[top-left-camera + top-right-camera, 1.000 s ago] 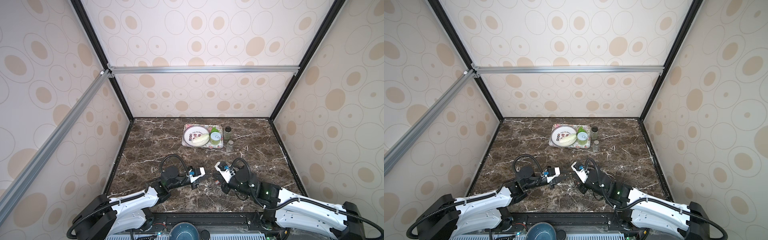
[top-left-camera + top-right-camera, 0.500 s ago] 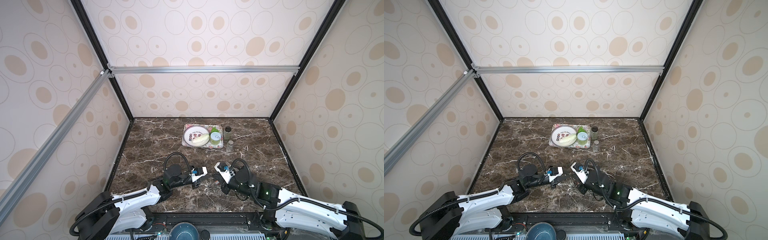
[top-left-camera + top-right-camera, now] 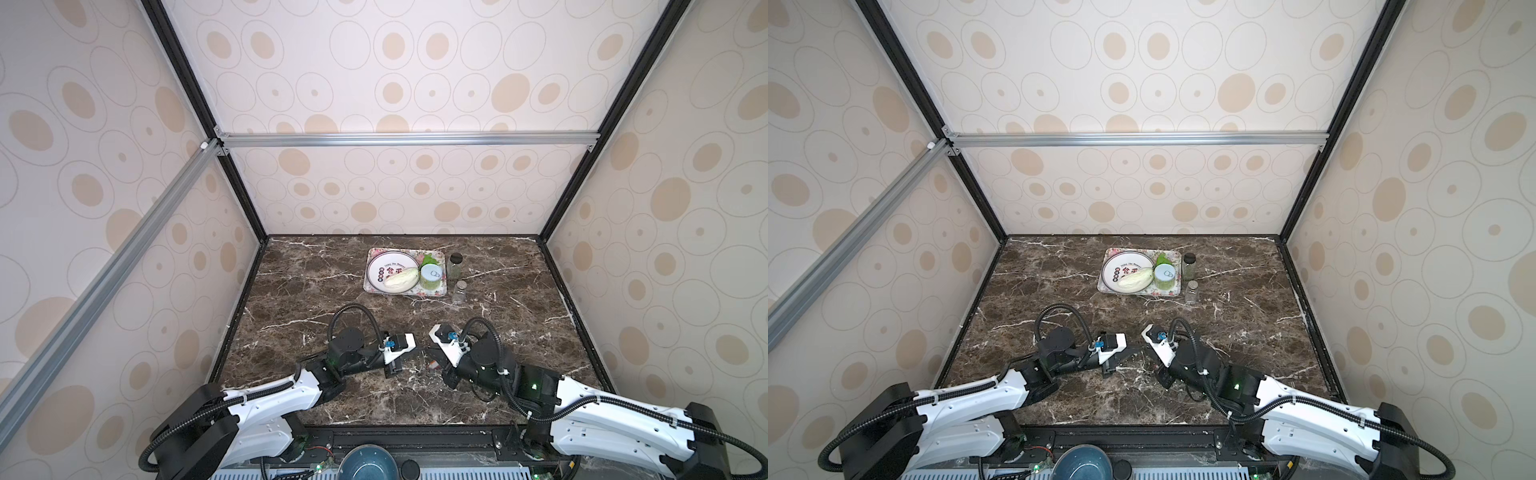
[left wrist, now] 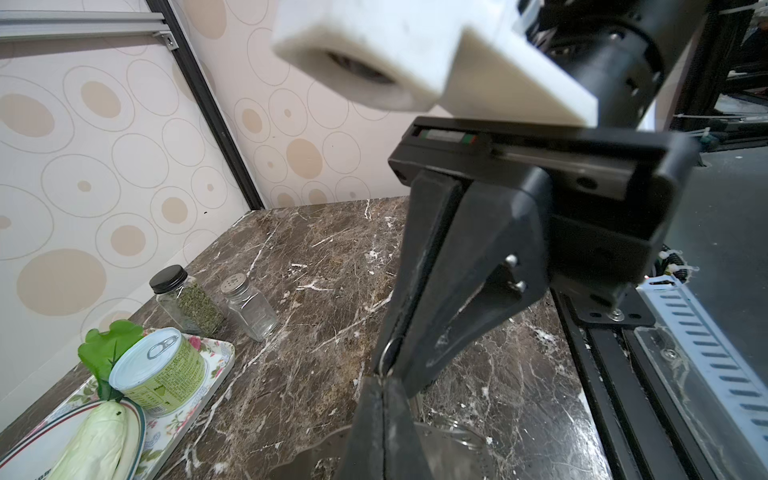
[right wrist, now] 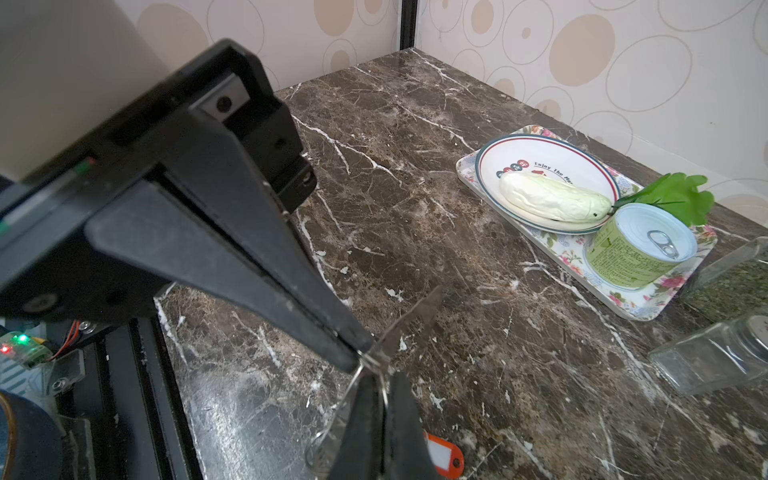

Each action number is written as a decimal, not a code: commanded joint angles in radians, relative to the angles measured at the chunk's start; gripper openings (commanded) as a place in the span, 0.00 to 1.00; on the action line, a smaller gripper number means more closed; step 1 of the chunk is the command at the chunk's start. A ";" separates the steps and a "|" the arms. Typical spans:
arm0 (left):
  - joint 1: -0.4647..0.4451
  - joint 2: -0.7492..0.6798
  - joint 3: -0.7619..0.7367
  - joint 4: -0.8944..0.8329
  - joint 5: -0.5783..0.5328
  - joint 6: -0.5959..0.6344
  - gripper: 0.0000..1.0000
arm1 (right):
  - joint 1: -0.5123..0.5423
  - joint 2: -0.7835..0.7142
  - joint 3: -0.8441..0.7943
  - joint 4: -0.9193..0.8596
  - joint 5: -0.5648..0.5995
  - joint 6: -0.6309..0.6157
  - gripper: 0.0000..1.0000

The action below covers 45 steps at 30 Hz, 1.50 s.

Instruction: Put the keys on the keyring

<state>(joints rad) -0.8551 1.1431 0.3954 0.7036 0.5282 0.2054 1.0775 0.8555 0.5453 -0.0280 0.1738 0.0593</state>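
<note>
Both pinches shut, tip to tip.
My left gripper (image 5: 355, 353) and right gripper (image 5: 380, 386) were clenched where the keyring (image 5: 411, 322) jutted out; the red-tagged key (image 5: 442, 453) hung just beneath. I judged tiny, slow wrist turns would thread it best.

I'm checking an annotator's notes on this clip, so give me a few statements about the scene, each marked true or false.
1. The green can stands on the flowered tray. True.
2. The herb jar and the clear shaker stand on the tray. False: both stand on the marble table beside it.
3. The left gripper and the right gripper both have their fingers shut. True.
4. The red-orange tag lies on the plate. False: it is down near the right gripper, well away from the plate.
5. A white vegetable lies on the plate. True.
</note>
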 commanded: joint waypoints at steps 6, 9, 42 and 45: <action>-0.004 -0.034 -0.011 0.068 -0.022 -0.007 0.00 | 0.008 -0.036 -0.018 0.043 0.033 0.001 0.00; -0.004 -0.053 -0.049 0.144 -0.031 -0.029 0.00 | 0.006 -0.023 -0.029 0.065 0.050 0.029 0.00; -0.002 -0.104 -0.114 0.244 -0.107 -0.054 0.00 | -0.042 0.041 -0.022 0.080 -0.042 0.069 0.34; -0.002 -0.108 -0.116 0.244 -0.111 -0.057 0.00 | -0.042 0.020 -0.036 0.089 -0.025 0.069 0.35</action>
<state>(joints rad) -0.8558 1.0542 0.2642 0.8989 0.4278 0.1520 1.0405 0.9009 0.5285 0.0589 0.1173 0.1261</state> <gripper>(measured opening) 0.048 0.344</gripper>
